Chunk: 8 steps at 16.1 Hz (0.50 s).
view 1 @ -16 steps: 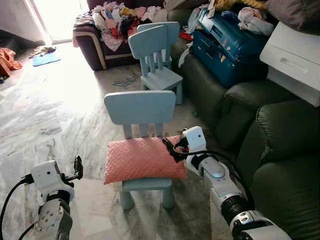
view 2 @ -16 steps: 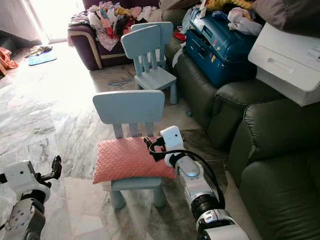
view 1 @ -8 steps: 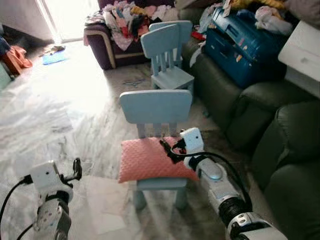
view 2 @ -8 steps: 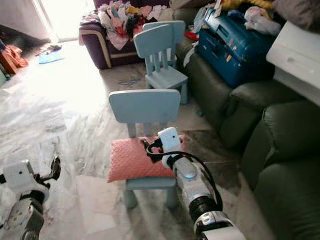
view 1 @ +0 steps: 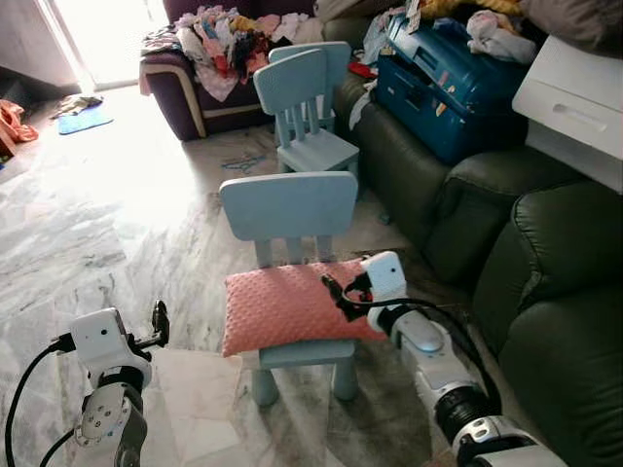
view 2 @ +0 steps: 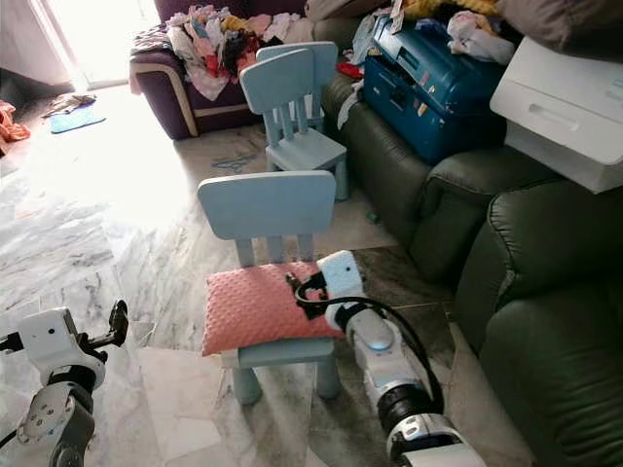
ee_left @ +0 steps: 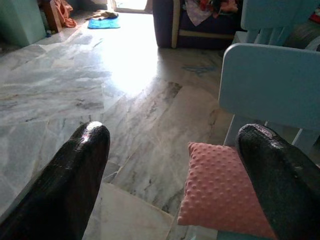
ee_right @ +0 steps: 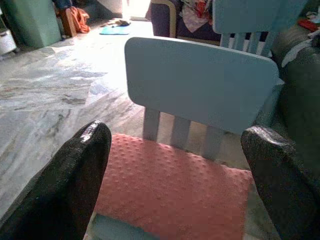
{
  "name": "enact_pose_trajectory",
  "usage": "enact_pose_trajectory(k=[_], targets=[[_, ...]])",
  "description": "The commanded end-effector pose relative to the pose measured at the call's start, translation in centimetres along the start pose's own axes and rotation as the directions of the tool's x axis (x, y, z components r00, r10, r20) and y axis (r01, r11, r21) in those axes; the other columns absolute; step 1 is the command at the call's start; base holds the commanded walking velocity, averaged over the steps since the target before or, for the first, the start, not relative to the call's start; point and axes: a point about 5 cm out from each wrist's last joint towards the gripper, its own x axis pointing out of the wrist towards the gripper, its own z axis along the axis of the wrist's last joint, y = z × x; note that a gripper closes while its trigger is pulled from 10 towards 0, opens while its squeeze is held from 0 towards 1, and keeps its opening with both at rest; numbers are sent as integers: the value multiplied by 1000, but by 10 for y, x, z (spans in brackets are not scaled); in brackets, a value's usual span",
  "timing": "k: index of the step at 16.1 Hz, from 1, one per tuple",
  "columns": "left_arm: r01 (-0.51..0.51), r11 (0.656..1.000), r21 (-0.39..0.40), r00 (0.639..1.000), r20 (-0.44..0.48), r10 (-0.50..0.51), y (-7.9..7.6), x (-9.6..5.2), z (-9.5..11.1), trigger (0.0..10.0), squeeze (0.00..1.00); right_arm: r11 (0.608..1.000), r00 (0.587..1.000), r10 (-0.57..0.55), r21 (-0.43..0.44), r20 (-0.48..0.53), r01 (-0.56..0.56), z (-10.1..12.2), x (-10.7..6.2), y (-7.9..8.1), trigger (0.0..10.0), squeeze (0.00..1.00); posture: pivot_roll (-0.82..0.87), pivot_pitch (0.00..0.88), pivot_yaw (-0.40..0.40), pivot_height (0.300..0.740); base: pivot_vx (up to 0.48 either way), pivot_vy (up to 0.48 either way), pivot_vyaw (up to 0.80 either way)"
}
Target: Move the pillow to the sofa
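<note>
pink pillow [view 1: 287,305] is lying on the seat of the small blue chair [view 1: 289,206] by the dark green sofa [view 1: 545,292], right gripper [ee_right: 175,165] spread wide short of it and well above it, left gripper [ee_left: 170,165] also spread, off to the side.

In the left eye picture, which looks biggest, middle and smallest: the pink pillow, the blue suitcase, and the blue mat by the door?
1. Blue suitcase, largest, though the pink pillow looks close to it.
2. Pink pillow; it sits nearer the camera, so it may look bigger than it really is.
3. Blue mat, smallest, but it lies far away.
</note>
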Motion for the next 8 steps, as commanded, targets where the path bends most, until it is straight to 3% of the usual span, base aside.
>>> enact_pose_trajectory(k=[1, 3, 8], targets=[[5, 1000, -7, 1000, 24, -5, 1, 1, 7, 10000, 0, 1000, 1000, 2, -5, 23, -2, 6, 3, 1, 10000, 0, -95, 59, 73, 740, 0, 0, 0], [25, 999, -24, 999, 45, -24, -1, 1, 10, 10000, 0, 1000, 1000, 5, -7, 28, -5, 8, 4, 1, 10000, 0, -96, 58, 73, 740, 122, 0, 0], [14, 999, -29, 999, 46, -13, 2, 1, 11, 10000, 0, 1000, 999, 27, -10, 42, -27, 9, 4, 4, 10000, 0, -96, 56, 70, 740, 442, 0, 0]])
